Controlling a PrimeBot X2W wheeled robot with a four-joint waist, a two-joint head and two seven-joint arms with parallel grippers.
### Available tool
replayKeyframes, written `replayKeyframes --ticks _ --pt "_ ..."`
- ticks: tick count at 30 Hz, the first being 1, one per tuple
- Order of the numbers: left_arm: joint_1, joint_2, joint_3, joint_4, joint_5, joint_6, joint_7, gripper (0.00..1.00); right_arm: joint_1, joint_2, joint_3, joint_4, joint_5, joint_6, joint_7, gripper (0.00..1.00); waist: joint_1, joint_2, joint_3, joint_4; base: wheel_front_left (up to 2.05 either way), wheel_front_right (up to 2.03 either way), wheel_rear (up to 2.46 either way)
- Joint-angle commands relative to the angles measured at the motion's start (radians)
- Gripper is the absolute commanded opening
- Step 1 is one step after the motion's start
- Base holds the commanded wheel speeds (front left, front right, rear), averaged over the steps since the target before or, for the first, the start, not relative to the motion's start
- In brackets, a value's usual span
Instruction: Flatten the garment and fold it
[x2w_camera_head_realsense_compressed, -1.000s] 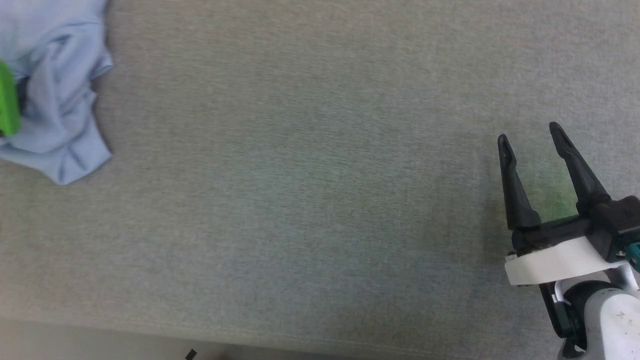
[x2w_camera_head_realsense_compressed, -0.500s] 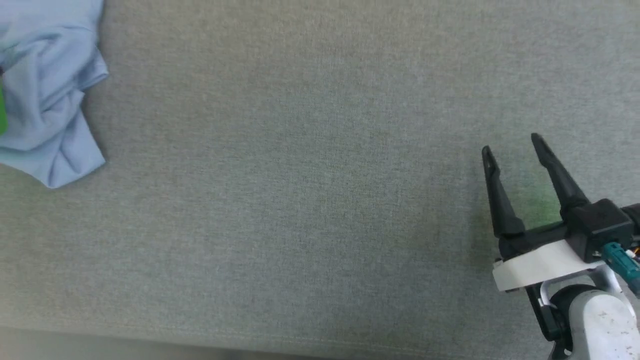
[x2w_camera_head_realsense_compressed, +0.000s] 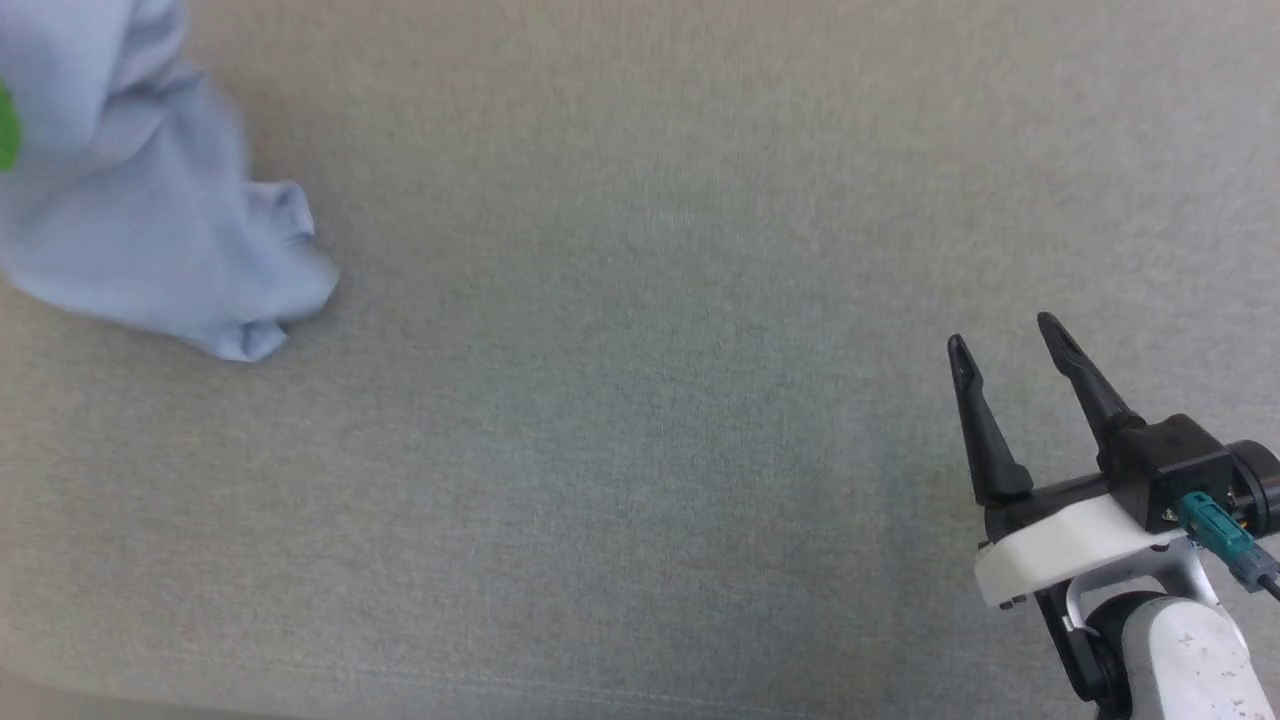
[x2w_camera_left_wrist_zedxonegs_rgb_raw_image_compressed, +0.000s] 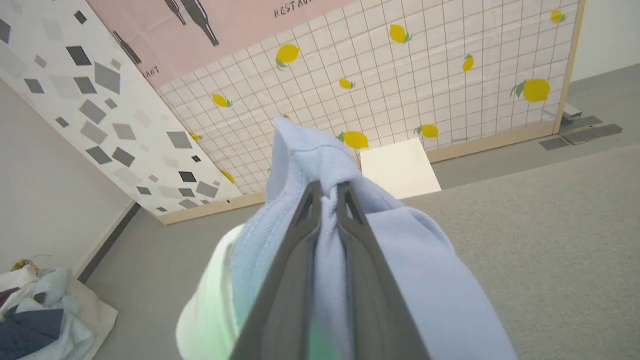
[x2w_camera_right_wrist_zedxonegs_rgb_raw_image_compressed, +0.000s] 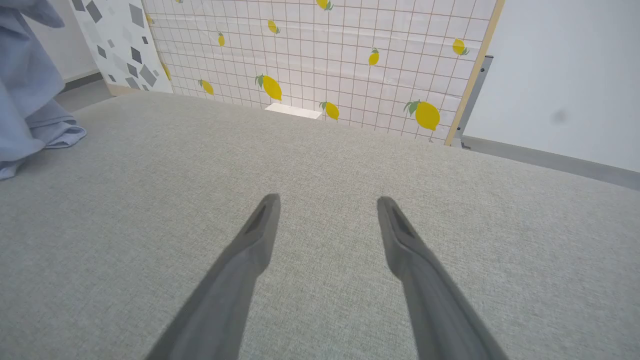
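Note:
The garment (x2w_camera_head_realsense_compressed: 130, 230) is a bunched light blue cloth at the far left of the head view, partly lifted, its lower end still on the grey surface. In the left wrist view my left gripper (x2w_camera_left_wrist_zedxonegs_rgb_raw_image_compressed: 327, 190) is shut on a fold of the garment (x2w_camera_left_wrist_zedxonegs_rgb_raw_image_compressed: 310, 155), which drapes over both fingers. The right wrist view shows the garment (x2w_camera_right_wrist_zedxonegs_rgb_raw_image_compressed: 25, 95) hanging at the left edge. My right gripper (x2w_camera_head_realsense_compressed: 1005, 335) stands open at the lower right of the head view, over bare surface, and in its own wrist view the right gripper (x2w_camera_right_wrist_zedxonegs_rgb_raw_image_compressed: 327, 202) holds nothing.
A grey fabric-covered table (x2w_camera_head_realsense_compressed: 640, 400) spreads across the head view. Behind it stand panels with a lemon pattern (x2w_camera_right_wrist_zedxonegs_rgb_raw_image_compressed: 350, 60) and grey diamond shapes (x2w_camera_left_wrist_zedxonegs_rgb_raw_image_compressed: 100, 100). A pile of other clothes (x2w_camera_left_wrist_zedxonegs_rgb_raw_image_compressed: 35, 320) lies on the floor at the left.
My left gripper has shut on the garment and raised it; the cloth now hangs taller and its low end has shifted right. The head view has moved, so the right gripper sits lower in it.

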Motion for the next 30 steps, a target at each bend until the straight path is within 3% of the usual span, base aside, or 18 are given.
replayKeyframes --ticks 1,7,11,18,26,27,28,30 --pt "-0.026 -0.004 -0.018 -0.036 0.011 -0.003 -0.017 0.00 0.008 0.002 -0.001 0.004 0.008 -0.002 -0.001 1.00 0.0001 0.0000 -0.085 -0.001 0.00 0.00 0.00" --pt "-0.058 -0.029 -0.113 -0.202 -0.044 -0.003 -0.020 0.00 0.001 0.007 -0.013 0.015 0.018 -0.002 -0.004 1.00 0.0001 0.0000 -0.130 -0.031 0.00 0.00 0.00" --pt "-0.077 -0.078 -0.159 -0.274 -0.075 -0.004 0.003 0.00 -0.008 0.012 -0.021 0.016 0.019 -0.002 -0.008 1.00 0.0001 0.0000 -0.138 -0.068 0.00 0.00 0.00" --pt "-0.081 -0.244 -0.245 -0.319 -0.089 0.049 0.054 0.00 -0.041 0.024 -0.063 0.010 0.011 -0.002 -0.032 1.00 0.0001 0.0000 -0.107 -0.167 0.00 0.00 0.00" --pt "0.030 -0.479 -0.403 -0.241 -0.093 0.139 0.090 0.00 -0.069 0.032 -0.134 0.027 0.046 -0.002 -0.086 1.00 0.0001 0.0000 -0.036 -0.286 0.00 0.00 0.00" --pt "0.052 -0.502 -0.433 -0.224 -0.090 0.140 0.096 0.81 -0.072 0.032 -0.140 0.034 0.054 -0.002 -0.094 1.00 0.0001 0.0000 -0.028 -0.296 0.00 0.00 0.00" --pt "0.069 -0.518 -0.455 -0.212 -0.090 0.139 0.102 1.00 -0.073 0.032 -0.143 0.039 0.059 -0.002 -0.100 1.00 0.0001 0.0000 -0.021 -0.304 0.00 0.00 0.00" --pt "0.101 -0.545 -0.498 -0.191 -0.087 0.133 0.106 1.00 -0.077 0.032 -0.144 0.051 0.066 -0.002 -0.114 1.00 0.0001 0.0000 -0.011 -0.315 0.00 0.00 0.00"
